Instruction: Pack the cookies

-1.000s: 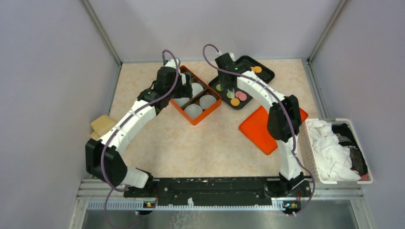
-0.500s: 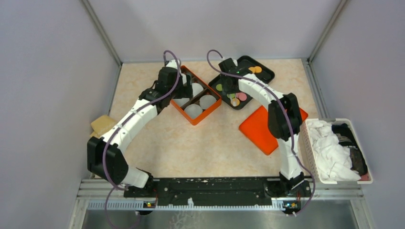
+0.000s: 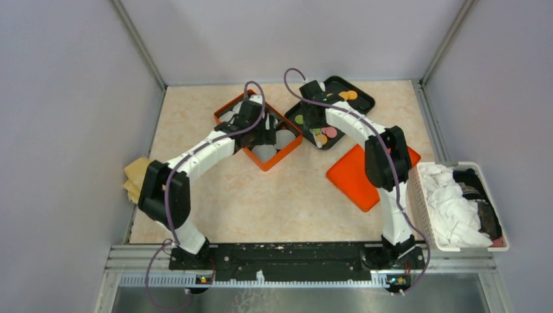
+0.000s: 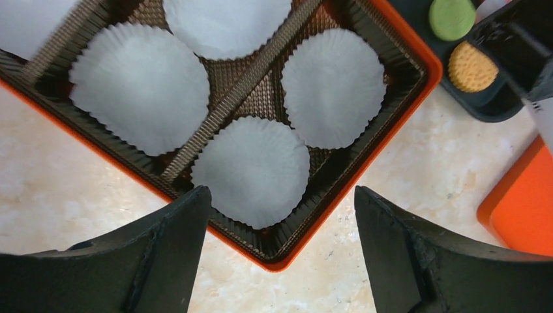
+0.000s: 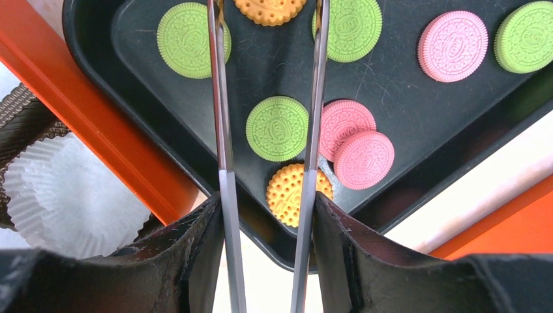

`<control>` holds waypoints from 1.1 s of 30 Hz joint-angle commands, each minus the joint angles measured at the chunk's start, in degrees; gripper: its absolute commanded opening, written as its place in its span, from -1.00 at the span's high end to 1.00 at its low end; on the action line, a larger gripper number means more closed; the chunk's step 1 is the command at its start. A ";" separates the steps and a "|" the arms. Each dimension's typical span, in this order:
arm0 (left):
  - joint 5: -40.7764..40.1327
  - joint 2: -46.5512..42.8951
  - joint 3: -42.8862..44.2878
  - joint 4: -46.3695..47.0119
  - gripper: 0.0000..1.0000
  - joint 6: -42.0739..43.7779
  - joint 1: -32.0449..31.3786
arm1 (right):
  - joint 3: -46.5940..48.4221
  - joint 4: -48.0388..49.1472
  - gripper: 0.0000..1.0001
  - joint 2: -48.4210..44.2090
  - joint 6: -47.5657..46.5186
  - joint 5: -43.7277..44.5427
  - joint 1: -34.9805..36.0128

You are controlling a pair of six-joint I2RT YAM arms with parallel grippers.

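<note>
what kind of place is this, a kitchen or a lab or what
Most likely a robot test cell, not a kitchen: plain grey walls enclose a small table, the arms are bolted to a metal rail, and the cookies sit staged in a black tray.

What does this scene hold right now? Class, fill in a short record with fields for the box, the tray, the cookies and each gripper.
box: orange box with white paper cups, no cookie in the cups in view
tray: black tray beside the box
cookies: green cookie, pink cookies, orange cookie, all on the tray
left gripper: open above the box
right gripper: long metal arms straddling the green cookie, grip unclear
</note>
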 commanded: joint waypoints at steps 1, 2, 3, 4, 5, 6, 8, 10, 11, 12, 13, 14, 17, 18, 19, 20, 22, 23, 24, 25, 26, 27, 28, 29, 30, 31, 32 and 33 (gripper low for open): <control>-2.25 4.05 -1.34 -0.16 -0.72 -2.61 -1.68 | -0.64 2.75 0.02 -1.85 0.18 0.57 -0.54; -2.26 4.67 -2.04 0.30 -0.71 -2.81 -1.97 | -0.72 2.77 0.02 -1.90 0.05 0.78 -0.60; -2.12 5.13 -2.85 0.91 -0.70 -2.90 -2.34 | -0.68 2.70 0.02 -1.96 -0.06 0.86 -0.64; -2.03 5.50 -3.74 1.49 -0.69 -3.08 -2.78 | -0.68 2.74 0.02 -1.95 -0.01 0.91 -0.84; -2.11 5.96 -4.47 2.05 -0.68 -3.30 -3.13 | -0.76 2.70 0.02 -1.95 0.02 0.90 -0.96; -2.15 6.44 -5.19 2.34 -0.67 -3.54 -3.49 | -0.82 2.68 0.02 -1.95 0.06 0.89 -1.13; -2.21 7.28 -6.42 2.74 -0.64 -4.10 -4.05 | -1.19 2.83 0.02 -2.19 0.24 0.82 -1.37; -2.31 7.78 -7.63 2.57 -0.58 -4.41 -4.59 | -1.74 3.27 0.02 -2.69 0.28 0.82 -1.48; -2.13 7.71 -7.67 1.26 -0.53 -4.95 -4.78 | -2.04 3.44 0.02 -2.95 0.29 0.85 -1.53; -2.20 7.27 -7.75 0.12 -0.51 -5.52 -5.13 | -2.16 3.42 0.02 -3.14 0.21 0.89 -1.51; -2.51 6.17 -8.23 -0.48 -0.51 -5.88 -5.71 | -2.26 3.47 0.02 -3.30 0.12 1.08 -1.59; -2.99 4.82 -9.08 -0.66 -0.51 -6.31 -6.34 | -2.33 3.47 0.02 -3.42 0.03 1.23 -1.59; -3.06 0.69 -11.72 -2.49 -0.51 -8.09 -7.43 | -2.29 3.56 0.02 -3.55 0.02 0.99 -1.83; -3.15 -0.76 -12.48 -3.61 -0.51 -8.77 -7.60 | -2.28 3.64 0.02 -3.54 0.05 0.72 -1.85; -3.19 -1.71 -13.32 -4.61 -0.51 -9.35 -7.84 | -2.27 3.60 0.02 -3.47 0.10 0.41 -1.84; -3.24 -2.60 -14.26 -5.70 -0.51 -9.89 -8.11 | -2.27 3.64 0.02 -3.37 0.11 0.18 -1.79; -3.69 -4.57 -16.20 -7.82 -0.51 -11.06 -8.58 | -2.27 3.65 0.01 -3.15 0.19 -0.11 -1.79; -3.82 -5.81 -17.12 -8.70 -0.51 -11.61 -8.80 | -2.20 3.59 0.01 -3.00 0.27 -0.18 -1.81; -3.96 -7.03 -17.99 -9.29 -0.51 -12.06 -9.06 | -2.18 3.64 0.01 -2.81 0.33 -0.15 -1.82; -4.02 -8.33 -18.75 -9.72 -0.51 -12.45 -9.26 | -2.11 3.71 0.01 -2.69 0.48 -0.13 -1.82; -4.09 -9.67 -19.20 -9.88 -0.51 -12.59 -9.39 | -1.97 3.78 0.01 -2.54 0.60 -0.29 -1.90; -4.11 -10.86 -19.32 -10.10 -0.52 -12.61 -9.47 | -1.77 3.81 0.01 -2.44 0.81 -0.53 -1.94; -4.19 -12.11 -18.92 -10.34 -0.53 -12.44 -9.54 | -1.49 3.77 0.01 -2.22 1.06 -0.97 -1.92; -4.17 -13.21 -18.25 -10.54 -0.55 -12.17 -9.58 | -1.09 3.63 0.00 -2.11 1.07 -1.50 -1.91; -4.07 -14.26 -17.15 -10.75 -0.57 -11.84 -9.58 | -0.63 3.16 0.00 -1.86 1.29 -1.87 -1.83; -3.82 -15.16 -16.08 -10.78 -0.59 -11.33 -9.63 | -0.22 2.68 0.00 -1.68 1.61 -2.28 -1.87; -3.42 -15.88 -14.80 -10.70 -0.62 -10.73 -9.61 | 0.05 2.11 -0.01 -1.63 1.76 -2.37 -1.83; -3.07 -16.53 -13.61 -10.55 -0.65 -9.98 -9.59 | 0.07 1.80 -0.02 -1.84 1.84 -2.46 -1.88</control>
